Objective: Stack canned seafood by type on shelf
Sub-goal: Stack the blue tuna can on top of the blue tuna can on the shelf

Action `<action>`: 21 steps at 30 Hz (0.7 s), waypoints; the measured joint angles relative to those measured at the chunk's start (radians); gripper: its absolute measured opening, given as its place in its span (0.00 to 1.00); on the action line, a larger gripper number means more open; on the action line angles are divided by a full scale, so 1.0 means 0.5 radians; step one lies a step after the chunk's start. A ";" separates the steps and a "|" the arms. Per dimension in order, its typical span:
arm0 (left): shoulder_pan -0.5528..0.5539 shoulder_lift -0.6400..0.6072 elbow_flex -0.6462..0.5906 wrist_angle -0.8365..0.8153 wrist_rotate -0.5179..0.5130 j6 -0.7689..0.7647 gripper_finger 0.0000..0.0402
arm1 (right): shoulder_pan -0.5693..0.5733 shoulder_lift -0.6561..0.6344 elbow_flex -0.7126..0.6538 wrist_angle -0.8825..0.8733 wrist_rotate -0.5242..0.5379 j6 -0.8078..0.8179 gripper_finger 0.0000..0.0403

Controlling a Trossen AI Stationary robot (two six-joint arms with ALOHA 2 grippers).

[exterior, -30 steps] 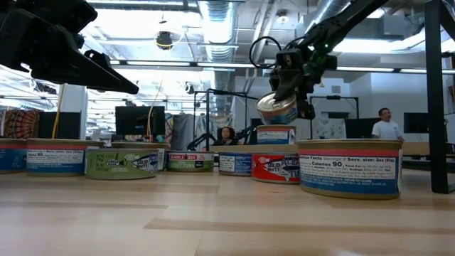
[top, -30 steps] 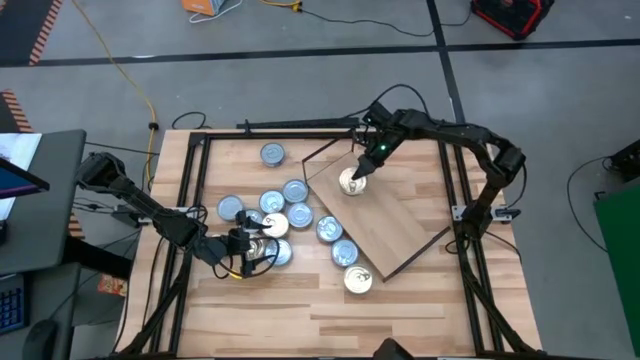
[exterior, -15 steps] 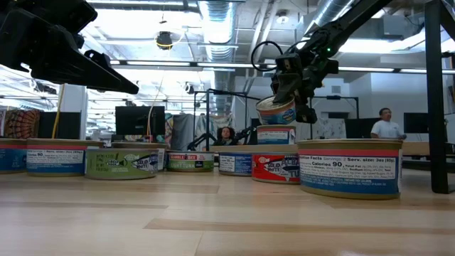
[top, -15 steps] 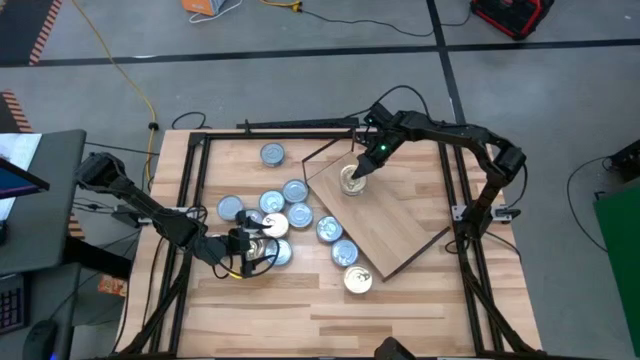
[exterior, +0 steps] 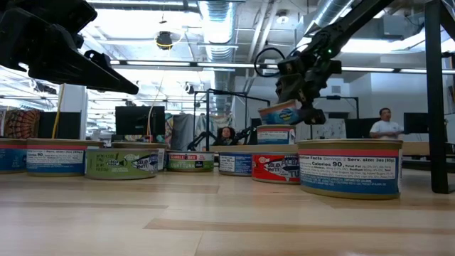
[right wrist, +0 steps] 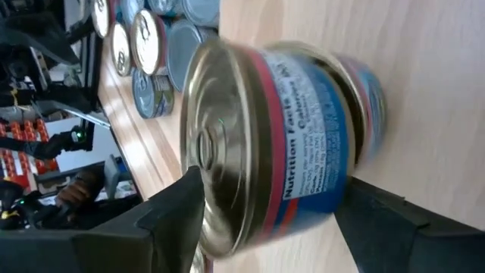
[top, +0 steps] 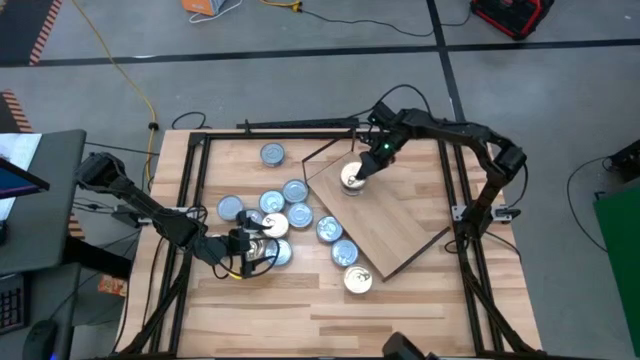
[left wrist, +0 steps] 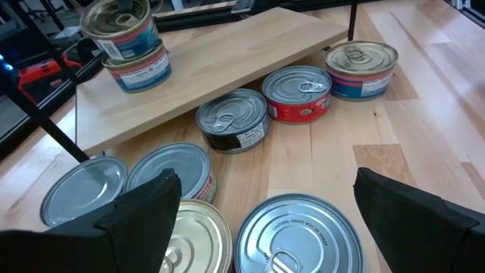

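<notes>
A plank tabletop [top: 300, 310] carries scattered tins [top: 272, 208] and the tilted shelf [top: 400, 225]. The right gripper [top: 362, 170], fingers spread, seemingly straddles a stacked can [exterior: 279, 114]; the left gripper [top: 262, 247] hovers agape over tins. Seated people [exterior: 386, 123] show beyond

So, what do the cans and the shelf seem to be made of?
The cans look like thin metal: shiny silver lids with pull tabs catch the light, and printed paper-like labels wrap the sides. The shelf looks like pale, smooth wood with visible grain; its thin dark frame is probably painted metal.
</notes>
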 joint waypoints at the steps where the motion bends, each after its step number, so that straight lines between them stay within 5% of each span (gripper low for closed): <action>1: 0.000 0.000 0.000 0.000 0.001 0.000 0.94 | -0.007 0.000 0.016 -0.041 0.012 -0.001 0.75; 13: 0.000 0.000 0.000 0.001 0.002 -0.001 0.94 | 0.041 0.000 0.146 -0.144 0.190 -0.019 0.75; 21: 0.000 -0.001 0.000 0.001 0.003 -0.002 0.94 | 0.038 0.000 0.196 -0.194 0.604 -0.105 0.75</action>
